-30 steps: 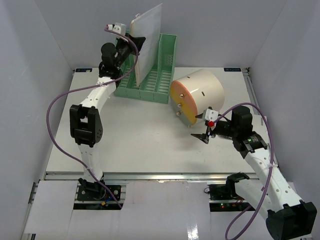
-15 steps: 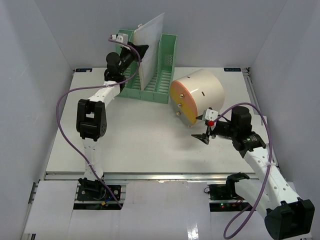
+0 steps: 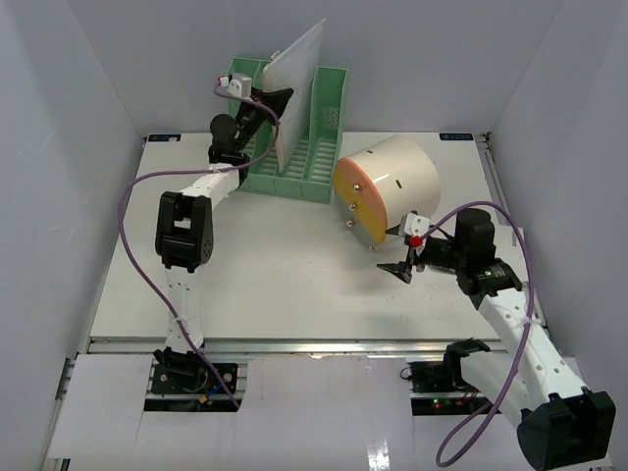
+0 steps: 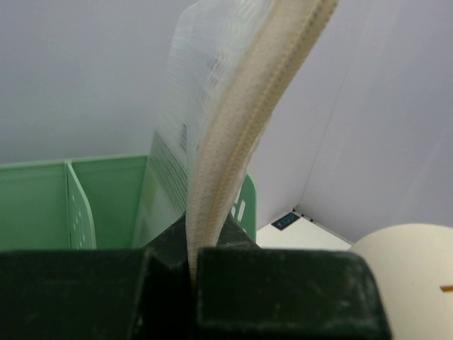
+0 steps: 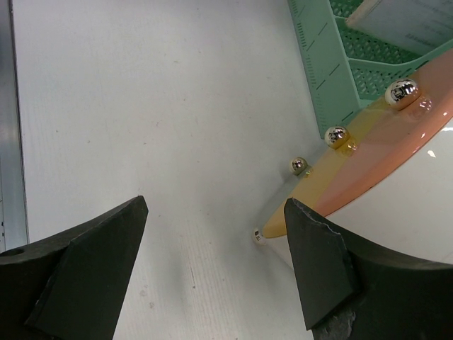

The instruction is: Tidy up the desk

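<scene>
At the back of the desk (image 3: pixel 275 285), the white tabletop that fills the walled enclosure and carries everything here, the left gripper (image 3: pixel 263 102) has its fingers clamped on the zip edge of a flat translucent pouch (image 3: pixel 294 88). It holds the pouch on edge over the green rack (image 3: pixel 331 108). From above, the pouch leans with its top toward the right and its lower part is down among the rack's dividers; whether the bottom edge touches the rack floor cannot be made out. The step looks like filing the pouch. To do it well, the arm should bring the pouch upright so it runs parallel to the dividers, then lower it straight until the bottom edge seats. Only then should the fingers let go, since a release while it leans would likely let it tip over a divider. The left wrist view shows the zip (image 4: pixel 233 142) pinched right at the jaws, so the grip is thin and any twisting could pull it free. To the right of the rack, a cream drum-shaped box (image 3: pixel 392 177) lies on its side with its orange face (image 5: pixel 382 159) and small metal knobs (image 5: pixel 336 134) toward the front. Just beside it, the right gripper (image 3: pixel 400 267) hovers above bare desk with its fingers spread wide, holding nothing. It seems best left there, clear of the rack.
</scene>
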Motion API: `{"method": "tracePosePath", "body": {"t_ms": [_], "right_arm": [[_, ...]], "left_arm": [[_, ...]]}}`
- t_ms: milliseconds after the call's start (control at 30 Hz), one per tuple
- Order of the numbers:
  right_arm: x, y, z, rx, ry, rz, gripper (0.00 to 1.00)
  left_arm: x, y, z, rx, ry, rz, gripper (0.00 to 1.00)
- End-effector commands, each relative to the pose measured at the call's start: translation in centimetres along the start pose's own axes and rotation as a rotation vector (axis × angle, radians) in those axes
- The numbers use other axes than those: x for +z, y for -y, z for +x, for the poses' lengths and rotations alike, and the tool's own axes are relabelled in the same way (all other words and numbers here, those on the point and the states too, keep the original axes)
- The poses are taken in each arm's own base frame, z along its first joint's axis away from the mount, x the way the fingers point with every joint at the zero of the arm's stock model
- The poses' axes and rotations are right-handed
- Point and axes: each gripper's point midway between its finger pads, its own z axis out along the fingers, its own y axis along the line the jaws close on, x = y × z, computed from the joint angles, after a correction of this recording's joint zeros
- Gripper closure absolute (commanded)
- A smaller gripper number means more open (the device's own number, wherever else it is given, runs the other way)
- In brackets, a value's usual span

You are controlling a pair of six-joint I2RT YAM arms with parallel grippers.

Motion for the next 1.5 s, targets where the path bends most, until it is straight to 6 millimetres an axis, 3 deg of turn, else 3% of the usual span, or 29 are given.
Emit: {"method": "tracePosePath", "body": {"t_ms": [0, 100, 133, 200, 233, 300, 400, 500, 567, 633, 700, 867, 1033, 1167, 1333, 1467], "right_arm": [[-0.1, 0.0, -0.5, -0.026, 0.032, -0.009, 0.15], [-0.2, 0.0, -0.4, -0.022, 0.036, -0.009, 0.15], [-0.3, -0.1, -0.4, -0.021, 0.037, -0.01, 0.15], [-0.5, 0.1, -0.4, -0.017, 0.034, 0.0, 0.15], [-0.6, 0.3, -0.4, -0.015, 0.031, 0.009, 0.15], [-0.8, 0.6, -0.6, -0.007, 0.026, 0.028, 0.15], [-1.5, 1.9, -0.5, 0.029, -0.014, 0.094, 0.14], [-2.7, 2.6, -0.1, 0.026, -0.089, 0.141, 0.14], [-4.0, 3.1, 0.5, 0.008, -0.173, 0.184, 0.13], [-5.7, 3.9, 1.4, -0.023, -0.27, 0.251, 0.13], [-7.4, 4.1, 3.1, -0.043, -0.386, 0.287, 0.13], [-12.0, 3.9, 9.6, -0.162, -0.661, 0.253, 0.11], [-13.9, 3.7, 13.6, -0.212, -0.681, 0.195, 0.08], [-14.1, 4.3, 16.9, -0.148, -0.688, 0.114, 0.08], [-12.4, 5.5, 18.4, -0.169, -0.614, 0.059, 0.07], [-11.8, 6.5, 21.0, -0.118, -0.629, 0.041, 0.06]], "left_arm": [[-1.0, 1.2, -0.3, 0.041, 0.03, 0.055, 1.0], [-1.9, 1.0, 0.9, 0.029, 0.009, 0.041, 0.97], [-2.1, 1.1, 0.9, 0.023, 0.007, 0.039, 0.84], [-2.5, 1.3, 0.7, 0.001, -0.001, 0.018, 0.48], [-2.5, 1.4, 0.3, -0.007, -0.009, 0.003, 0.38], [-2.6, 1.6, -0.9, -0.016, -0.018, -0.021, 0.19], [-2.7, 2.5, -3.8, 0.007, -0.019, -0.048, 0.06], [-3.3, 3.8, -7.8, 0.022, -0.039, -0.104, 0.03], [-4.9, 4.5, -10.2, 0.027, -0.053, -0.182, 0.02], [-6.6, 4.7, -11.6, 0.039, -0.06, -0.255, 0.02], [-9.7, 6.1, -12.0, 0.023, -0.1, -0.301, 0.02], [-16.3, 9.0, -9.4, -0.088, -0.26, -0.355, 0.02], [-22.4, 13.7, -5.4, -0.261, -0.413, -0.307, 0.02], [-27.5, 17.4, -3.8, -0.331, -0.458, -0.27, 0.02], [-30.8, 19.9, -2.9, -0.367, -0.468, -0.233, 0.02], [-32.3, 20.9, -2.7, -0.383, -0.465, -0.232, 0.02]]}}
